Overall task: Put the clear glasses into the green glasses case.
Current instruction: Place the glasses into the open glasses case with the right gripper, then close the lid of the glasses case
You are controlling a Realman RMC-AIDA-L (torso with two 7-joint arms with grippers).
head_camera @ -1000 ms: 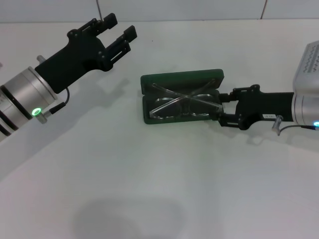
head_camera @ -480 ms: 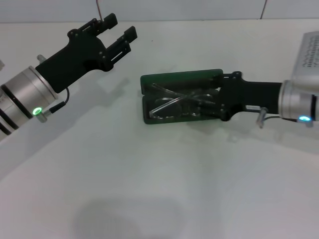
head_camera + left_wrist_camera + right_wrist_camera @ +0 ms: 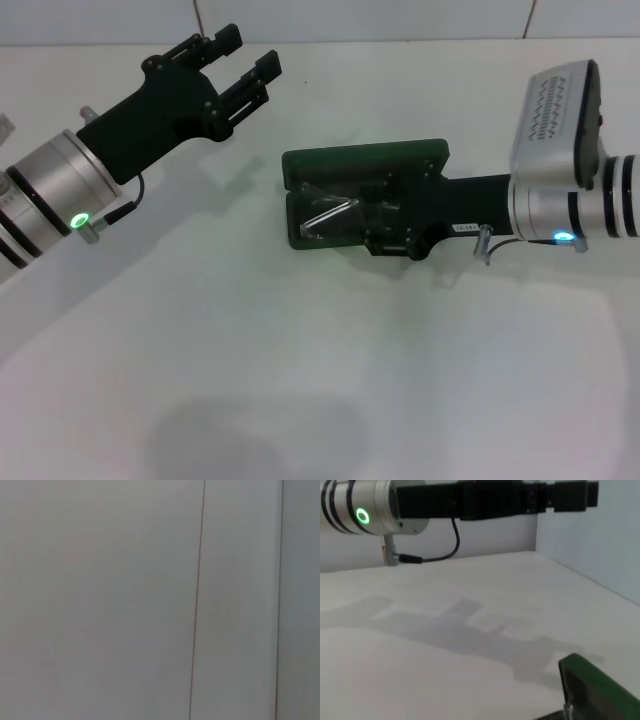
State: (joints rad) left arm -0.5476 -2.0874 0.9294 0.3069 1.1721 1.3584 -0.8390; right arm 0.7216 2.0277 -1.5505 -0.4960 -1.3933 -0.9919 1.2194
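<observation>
Glasses case (image 3: 340, 160), green and open, lies mid-tabletop (image 3: 300, 380) with the clear glasses (image 3: 330, 213) inside. Right gripper (image 3: 385, 225) reaches over them, jaws' state unclear. Press gently, seating both temples below the rim. Left gripper (image 3: 240, 62) hovers toward the far-left corner, jaws part open.

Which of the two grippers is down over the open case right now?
The right gripper: it reaches in over the green glasses case, covering part of the clear glasses inside. The left gripper hangs apart from it, fingers open.
</observation>
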